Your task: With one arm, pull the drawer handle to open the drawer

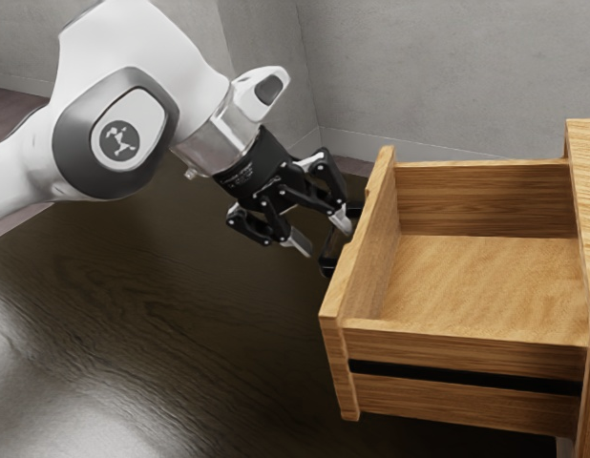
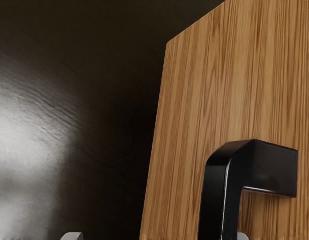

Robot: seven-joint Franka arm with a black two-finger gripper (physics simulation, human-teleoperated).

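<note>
A light wooden drawer [image 1: 371, 239] stands pulled far out of its cabinet [image 1: 586, 172] at the exterior view's right, and its inside is bare. Its black handle [image 1: 329, 262] juts from the front panel toward the arm. My black gripper [image 1: 321, 237] hovers at that handle, open, its two fingers spread with the handle's upper end between them. In the wrist view the handle [image 2: 229, 195] bends off the wooden drawer front [image 2: 219, 90], close to one grey fingertip [image 2: 242, 236]; the other fingertip [image 2: 72, 236] stands well apart over the dark floor.
A dark glossy wood surface [image 1: 152, 334] stretches below and to the exterior view's left of the drawer. Grey walls [image 1: 438, 57] stand behind.
</note>
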